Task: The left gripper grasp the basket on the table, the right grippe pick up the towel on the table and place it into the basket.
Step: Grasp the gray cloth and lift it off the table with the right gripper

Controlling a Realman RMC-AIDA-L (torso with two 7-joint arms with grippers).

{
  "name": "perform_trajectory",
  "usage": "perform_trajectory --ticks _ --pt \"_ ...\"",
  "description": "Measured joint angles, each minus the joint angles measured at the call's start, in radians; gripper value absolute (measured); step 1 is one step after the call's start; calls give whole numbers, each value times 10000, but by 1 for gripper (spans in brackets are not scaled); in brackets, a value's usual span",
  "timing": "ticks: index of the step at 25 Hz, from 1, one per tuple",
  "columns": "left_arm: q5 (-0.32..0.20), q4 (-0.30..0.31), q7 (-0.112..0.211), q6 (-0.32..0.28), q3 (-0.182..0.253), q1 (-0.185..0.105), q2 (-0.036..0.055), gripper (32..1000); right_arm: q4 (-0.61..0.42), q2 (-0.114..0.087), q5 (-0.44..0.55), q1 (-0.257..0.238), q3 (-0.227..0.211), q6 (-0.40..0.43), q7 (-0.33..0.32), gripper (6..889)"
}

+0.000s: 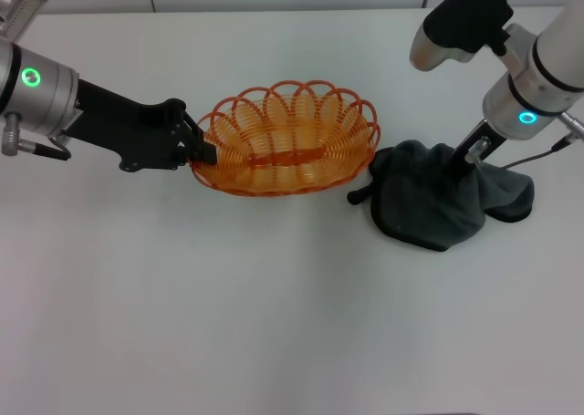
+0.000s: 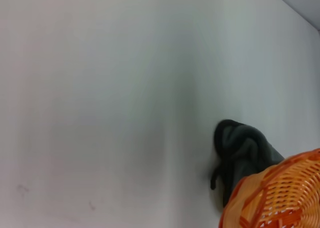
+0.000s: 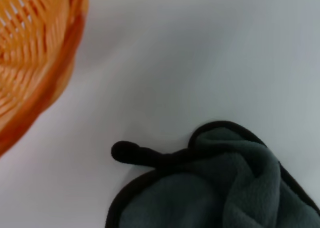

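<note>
Basket (image 1: 287, 141) held at left rim by left gripper (image 1: 193, 148), clamped on wire. Towel (image 1: 444, 194) bunched on table (image 1: 274, 324) just right of basket. Right grippe (image 1: 464, 162) pressed into towel top; finger spread cannot be told. Thick fold should be pinched, lifted clear of rim.

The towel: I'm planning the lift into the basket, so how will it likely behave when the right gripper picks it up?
The towel lies bunched in soft folds, so it will probably sag and drape. Its hanging loop may trail. The right gripper is down at one fold, so loose ends could drag over the basket rim.
</note>
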Motion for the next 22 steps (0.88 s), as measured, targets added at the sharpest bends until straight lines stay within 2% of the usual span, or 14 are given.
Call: perform_trajectory --ticks 1,7,22 --pt "0 0 0 0 0 0 1 98 -1 0 4 -5 12 1 -6 232" --pt "0 0 1 0 11 0 6 98 -52 -3 19 -16 61 -40 -72 83" --pt "0 -29 12 -29 15 134 22 98 -76 -31 102 -10 78 -166 -203 80"
